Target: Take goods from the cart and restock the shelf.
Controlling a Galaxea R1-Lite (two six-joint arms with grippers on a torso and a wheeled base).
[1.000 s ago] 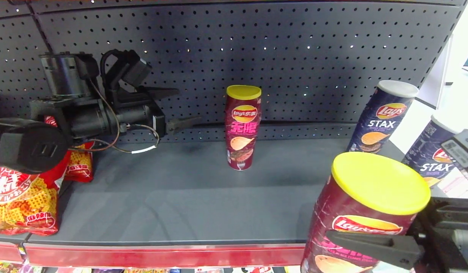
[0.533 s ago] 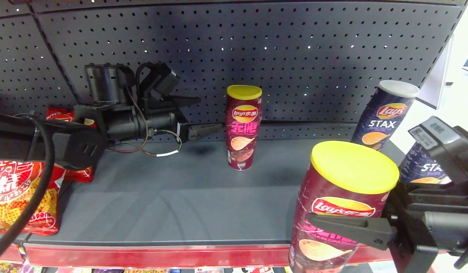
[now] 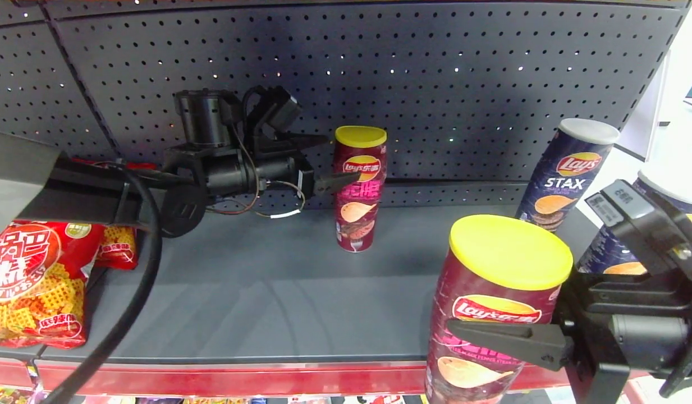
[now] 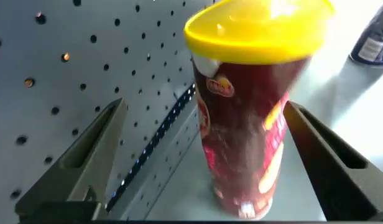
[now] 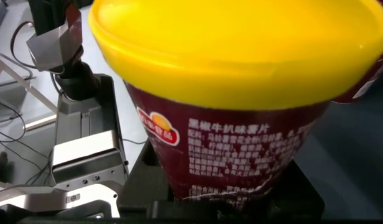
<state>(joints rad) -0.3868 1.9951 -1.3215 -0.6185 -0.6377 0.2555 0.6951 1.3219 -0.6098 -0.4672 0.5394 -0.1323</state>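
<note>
The left gripper (image 3: 334, 161) sits left of centre in the head view. Its jaws are spread wide on either side of the shelf can (image 3: 359, 191), which stands upright close to the pegboard (image 3: 435, 73) at the back of the shelf (image 3: 256, 292). In the left wrist view the shelf can (image 4: 247, 124) stands between the two fingers (image 4: 86, 165) with a clear gap on at least one side. I judge it is bracketed rather than clamped, probably so it can be steadied or squared without tipping.

At lower right, the right gripper (image 3: 494, 339) is closed on the held can (image 3: 508, 258). It pinches the body below the lid and keeps the can upright in front of the shelf's red edge. That grip leaves the base free to be set down flat.

Both cans are tall, narrow maroon tubes with yellow lids and a chip picture on the side. The held can (image 5: 229, 93) looks rigid, and likely to topple if nudged high up. Blue cans (image 3: 570, 168) stand at the right of the shelf and snack bags (image 3: 37, 286) lie at the left, leaving the middle of the shelf open.
</note>
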